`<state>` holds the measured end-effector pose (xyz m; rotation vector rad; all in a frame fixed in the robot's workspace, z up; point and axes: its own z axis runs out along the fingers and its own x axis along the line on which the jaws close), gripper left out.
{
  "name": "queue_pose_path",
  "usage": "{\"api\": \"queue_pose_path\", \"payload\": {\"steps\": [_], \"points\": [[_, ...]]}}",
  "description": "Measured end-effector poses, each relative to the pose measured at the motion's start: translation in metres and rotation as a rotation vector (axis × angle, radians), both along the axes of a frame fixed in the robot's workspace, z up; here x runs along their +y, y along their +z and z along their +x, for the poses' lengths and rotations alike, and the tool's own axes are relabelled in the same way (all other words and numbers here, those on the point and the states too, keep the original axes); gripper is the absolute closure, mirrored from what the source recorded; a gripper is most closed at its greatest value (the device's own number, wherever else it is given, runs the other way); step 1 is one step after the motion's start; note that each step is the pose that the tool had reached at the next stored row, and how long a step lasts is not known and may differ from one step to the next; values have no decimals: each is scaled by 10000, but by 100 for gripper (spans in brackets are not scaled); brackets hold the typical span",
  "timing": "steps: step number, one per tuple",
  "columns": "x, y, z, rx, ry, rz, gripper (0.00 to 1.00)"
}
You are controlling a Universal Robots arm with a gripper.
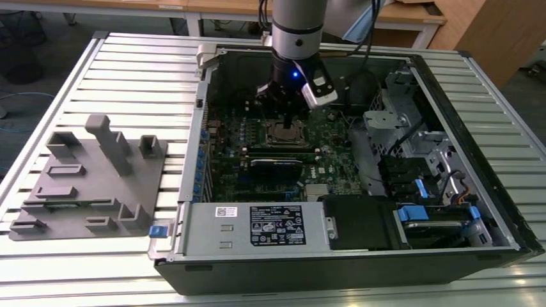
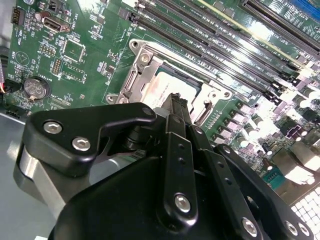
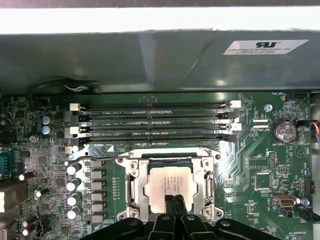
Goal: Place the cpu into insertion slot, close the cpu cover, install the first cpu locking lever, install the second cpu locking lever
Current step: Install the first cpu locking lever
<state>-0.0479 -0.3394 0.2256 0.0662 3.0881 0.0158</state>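
Note:
The cpu (image 3: 167, 181) lies flat in the insertion slot (image 3: 172, 156) on the green board, its silver top showing. The cpu cover (image 3: 139, 186) lies down around it as a metal frame. My gripper (image 3: 174, 201) hangs just over the chip's near edge, fingers pressed together with nothing between them. In the second wrist view the gripper (image 2: 178, 102) points down at the cpu (image 2: 164, 86) inside the cover (image 2: 142, 75). In the exterior view the gripper (image 1: 290, 120) stands over the cpu (image 1: 284, 133) inside the open computer case. I cannot tell how the locking levers stand.
Long memory slots (image 3: 150, 122) run just beyond the socket, with capacitors (image 3: 74, 185) on one side and a coin battery (image 3: 284, 131) on the other. A black card (image 1: 275, 161), power supply (image 1: 256, 224) and drive cage (image 1: 418, 141) fill the case. A grey fixture (image 1: 85, 185) sits at the exterior view's left.

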Motion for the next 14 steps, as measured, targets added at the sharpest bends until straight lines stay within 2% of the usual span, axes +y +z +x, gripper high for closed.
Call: {"api": "queue_pose_path", "payload": {"steps": [7,14], "points": [[0,37,0,1,0,-1,89],[0,148,0,1,0,-1,89]]}}
